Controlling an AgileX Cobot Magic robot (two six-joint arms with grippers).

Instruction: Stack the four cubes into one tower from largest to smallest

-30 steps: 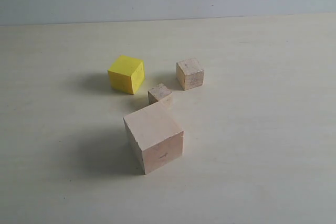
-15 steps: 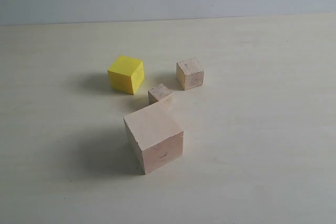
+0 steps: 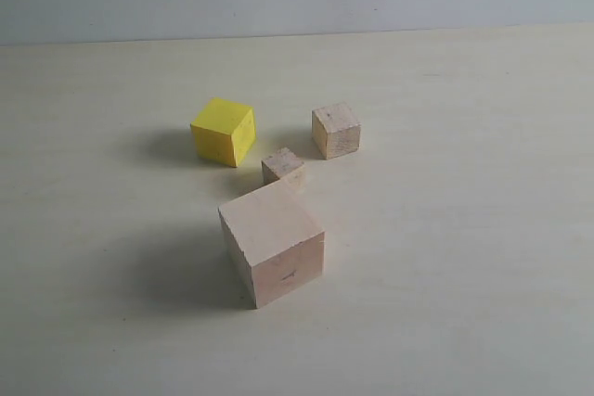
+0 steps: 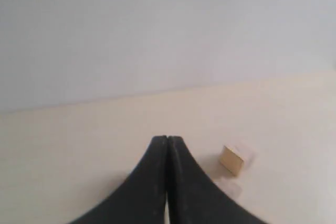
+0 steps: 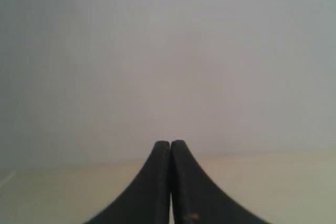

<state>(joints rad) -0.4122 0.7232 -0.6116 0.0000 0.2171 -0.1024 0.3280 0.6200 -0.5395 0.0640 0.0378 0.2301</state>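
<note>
Large pale cube [image 3: 272, 243]: sits on the worktop [image 3: 464, 229], nearest the exterior camera, turned with one corner edge facing it.
Smallest tan cube [image 3: 282, 166]: just behind the large pale cube's far corner; whether they touch cannot be told.
Yellow cube [image 3: 224, 131]: farther back and left of the smallest tan cube, apart from it.
Mid tan cube [image 3: 336, 130]: farther back and right, apart from the others.
Stacking: all four cubes rest singly on the worktop, none on another.
Left gripper [image 4: 167, 139]: jaws pressed together, holding nothing; a tan cube [image 4: 234, 158] lies on the worktop well below and beyond the tips, and which one cannot be told.
Right gripper [image 5: 170, 142]: jaws pressed together, holding nothing, above bare worktop with the grey wall [image 5: 168, 51] ahead.
</note>
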